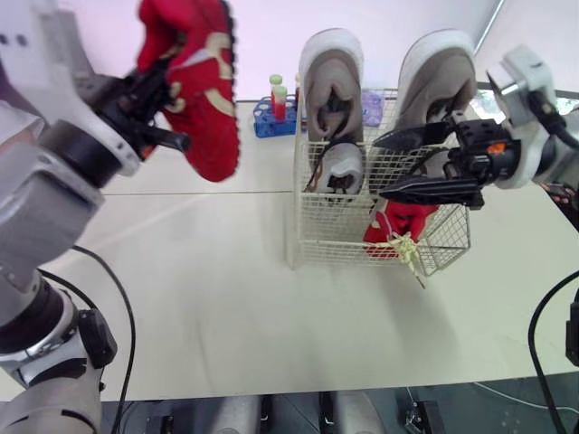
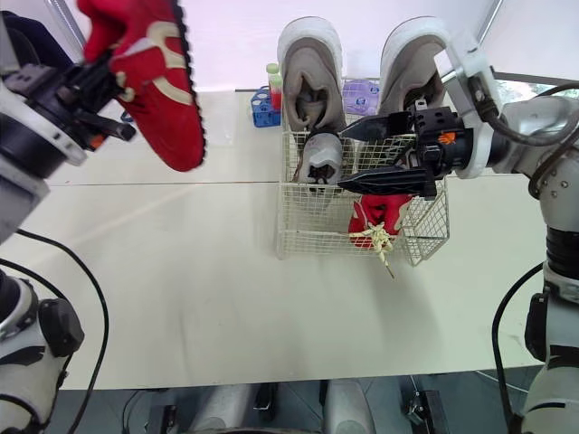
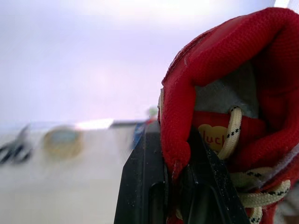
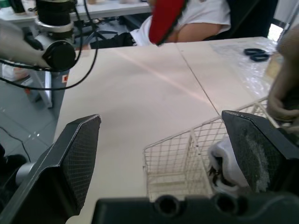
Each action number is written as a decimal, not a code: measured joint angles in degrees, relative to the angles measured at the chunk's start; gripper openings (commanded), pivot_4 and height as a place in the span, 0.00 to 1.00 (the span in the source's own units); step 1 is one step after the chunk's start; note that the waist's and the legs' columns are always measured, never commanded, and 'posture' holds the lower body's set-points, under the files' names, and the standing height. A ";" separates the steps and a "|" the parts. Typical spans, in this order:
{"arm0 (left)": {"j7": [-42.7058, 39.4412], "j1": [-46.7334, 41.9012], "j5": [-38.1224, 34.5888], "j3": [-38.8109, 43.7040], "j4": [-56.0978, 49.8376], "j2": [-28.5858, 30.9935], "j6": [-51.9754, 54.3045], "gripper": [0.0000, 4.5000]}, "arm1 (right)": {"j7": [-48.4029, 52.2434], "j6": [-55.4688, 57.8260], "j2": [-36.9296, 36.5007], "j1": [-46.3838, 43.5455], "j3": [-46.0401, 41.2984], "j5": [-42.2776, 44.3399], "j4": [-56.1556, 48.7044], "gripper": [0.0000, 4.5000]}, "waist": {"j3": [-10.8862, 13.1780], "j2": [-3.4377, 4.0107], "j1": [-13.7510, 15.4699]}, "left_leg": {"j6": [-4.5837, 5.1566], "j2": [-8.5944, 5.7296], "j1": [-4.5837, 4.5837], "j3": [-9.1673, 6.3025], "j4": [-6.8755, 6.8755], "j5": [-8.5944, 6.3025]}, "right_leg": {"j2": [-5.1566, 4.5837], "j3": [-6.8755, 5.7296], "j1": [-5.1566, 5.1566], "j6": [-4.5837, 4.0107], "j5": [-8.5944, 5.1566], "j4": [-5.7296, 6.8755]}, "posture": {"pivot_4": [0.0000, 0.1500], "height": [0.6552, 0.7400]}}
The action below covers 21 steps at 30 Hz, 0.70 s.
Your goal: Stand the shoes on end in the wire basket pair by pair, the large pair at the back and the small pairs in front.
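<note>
The left end effector (image 1: pixel 161 110) pinches a red shoe (image 1: pixel 204 90) by its collar, high over the bench (image 1: pixel 208 298) and well left of the basket (image 1: pixel 303 231). In the basket, two large shoes (image 1: pixel 330 81) stand on end at the back, with two small grey shoes (image 1: pixel 342 170) and the red mate (image 1: pixel 403 221) in front. The right end effector (image 1: pixel 378 168) hangs spread at the basket's front right, just above the mate. The step in hand looks like delivering the second red shoe. Next it likely needs carrying across and lowering on end beside the mate, once the right arm clears the way.
</note>
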 measured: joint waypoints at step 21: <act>-28.77 8.05 31.57 -25.99 14.73 -18.90 -30.68 0.02 | -18.45 11.32 -3.22 18.91 -15.72 10.25 -13.06 1.00 | -0.02 0.01 1.47 | 0.40 -0.03 -0.05 0.07 0.19 -0.19 | -0.06 -0.01 0.19 -0.02 0.00 -0.25 | 1.00 1.00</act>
